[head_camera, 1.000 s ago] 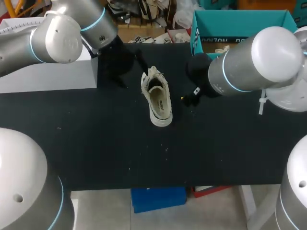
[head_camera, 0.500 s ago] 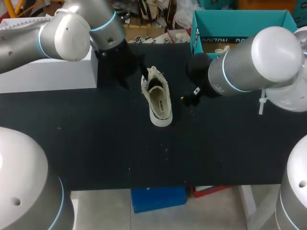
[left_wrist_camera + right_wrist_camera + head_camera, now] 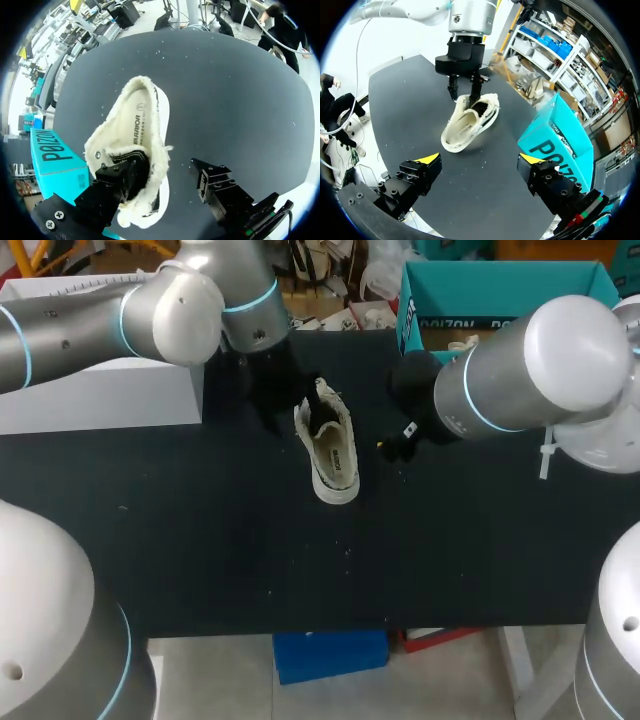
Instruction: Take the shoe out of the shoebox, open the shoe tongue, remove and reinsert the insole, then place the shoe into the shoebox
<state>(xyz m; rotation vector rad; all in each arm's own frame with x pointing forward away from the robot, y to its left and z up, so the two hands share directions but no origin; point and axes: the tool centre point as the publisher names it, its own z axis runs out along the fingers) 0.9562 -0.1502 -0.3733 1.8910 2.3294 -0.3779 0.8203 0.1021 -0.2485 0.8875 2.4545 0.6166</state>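
Cream fabric shoe (image 3: 330, 445) lay on the black table (image 3: 200, 520), near the teal cardboard shoebox (image 3: 500, 288). Left gripper (image 3: 165, 172) had its jaws wide, one finger inside the shoe. Right gripper (image 3: 479, 165) hung nearby, jaws wide, holding nothing.

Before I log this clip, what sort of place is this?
Most likely a robotics test bench. A left arm and a right arm hang over a black table with a white shoe on it and a teal shoebox nearby.
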